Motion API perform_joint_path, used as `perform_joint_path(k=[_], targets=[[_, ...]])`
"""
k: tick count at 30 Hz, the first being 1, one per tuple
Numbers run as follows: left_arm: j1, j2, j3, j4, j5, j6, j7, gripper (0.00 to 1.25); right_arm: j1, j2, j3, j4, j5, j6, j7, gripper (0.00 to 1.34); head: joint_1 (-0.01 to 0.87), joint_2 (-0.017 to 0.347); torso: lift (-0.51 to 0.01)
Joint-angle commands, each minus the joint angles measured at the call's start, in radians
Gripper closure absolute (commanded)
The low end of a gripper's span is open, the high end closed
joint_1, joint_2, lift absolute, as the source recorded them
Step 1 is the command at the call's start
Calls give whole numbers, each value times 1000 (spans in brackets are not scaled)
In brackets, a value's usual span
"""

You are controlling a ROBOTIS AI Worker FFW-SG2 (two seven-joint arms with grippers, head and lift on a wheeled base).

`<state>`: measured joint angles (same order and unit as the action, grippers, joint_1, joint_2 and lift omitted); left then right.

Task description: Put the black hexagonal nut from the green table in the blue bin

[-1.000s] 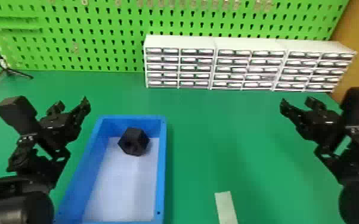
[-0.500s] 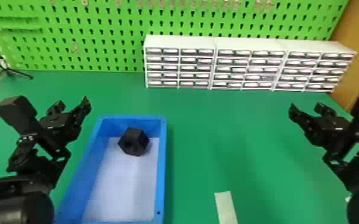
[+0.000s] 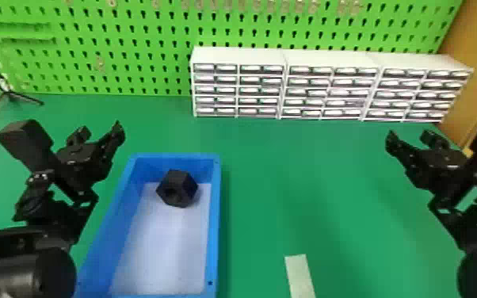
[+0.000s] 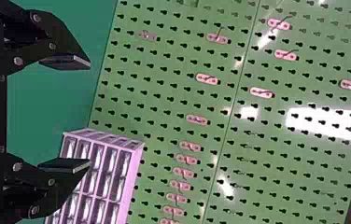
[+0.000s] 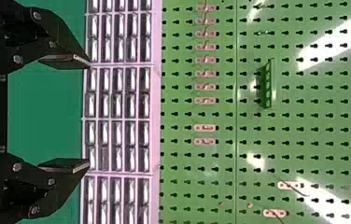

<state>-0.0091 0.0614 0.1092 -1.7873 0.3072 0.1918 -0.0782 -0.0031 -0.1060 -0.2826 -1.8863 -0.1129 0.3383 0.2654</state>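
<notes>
Head view: one green table (image 3: pixel 329 198), flat, all around and under the blue bin (image 3: pixel 215 214). One upright green pegboard (image 3: pixel 146 59), full of keyhole slots, beyond the bin at the table's back. One row of white drawer cabinets (image 3: pixel 329 95), three units side by side with clear-fronted drawers, against the pegboard, beyond the bin and mostly to its right. One wooden panel (image 3: pixel 469 59), far right of the bin and beyond it. The bin itself: rectangular, open-topped, blue-walled, pale-floored, long sides running away from the robot.

One thin black stand (image 3: pixel 8 94) on splayed legs, beyond the bin and well to its left. One left gripper (image 3: pixel 100 130), black, raised beside the bin on the left; in the left wrist view, two flat fingers wide apart, with nothing held. One right gripper (image 3: pixel 409 136), matching, raised over the table well to the right of the bin; in the right wrist view, likewise spread wide and empty.

One black hexagonal nut (image 3: pixel 177 188), chunky, inside the bin, on the floor at the far end; contact with the far wall impossible to tell. One pale strip (image 3: pixel 299 273), flat on the table, right of the bin, near its closer end. Several small pale hooks (image 4: pixel 207 79) on the pegboard, beyond the bin.
</notes>
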Motion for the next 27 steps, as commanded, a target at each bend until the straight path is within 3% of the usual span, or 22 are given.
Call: perform_joint_path(k=[1, 7, 19, 27], targets=[[0, 2, -2, -1, 0, 0, 0, 504, -3, 2, 11, 4, 4, -1, 0, 512, 692, 8, -97], [1, 2, -2, -1, 1, 0, 0, 504, 0, 9, 11, 3, 4, 1, 0, 512, 692, 8, -97], [-15, 0, -5, -3, 0, 0, 0, 504, -6, -14, 31, -5, -22, -7, 0, 512, 692, 8, -97], [-22, 2, -9, -3, -10, 0, 0, 504, -12, -9, 49, -2, -14, -7, 0, 512, 692, 8, -97]])
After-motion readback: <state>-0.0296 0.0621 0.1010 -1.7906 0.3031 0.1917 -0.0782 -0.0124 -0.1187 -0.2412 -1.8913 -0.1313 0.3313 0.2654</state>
